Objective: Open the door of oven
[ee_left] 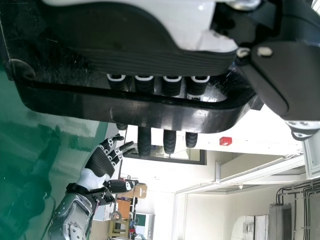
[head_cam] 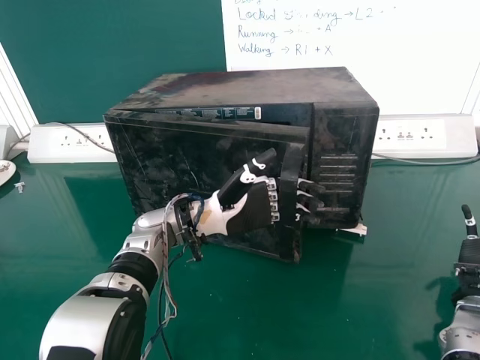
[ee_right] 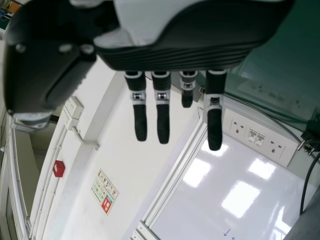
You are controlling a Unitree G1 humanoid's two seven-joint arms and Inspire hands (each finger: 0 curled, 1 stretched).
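Oven (head_cam: 247,86) sat by the desk's (head_cam: 360,300) far edge, near its middle | door (head_cam: 161,161) stood ajar | left hand (head_cam: 251,210) had straight fingers (ee_left: 144,145), slightly apart, behind the door's free rim | right hand (head_cam: 469,259) hung by the desk's right edge, fingers (ee_right: 162,125) straight, apart

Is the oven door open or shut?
Partly open: the door stands angled out from the oven, its right edge away from it.
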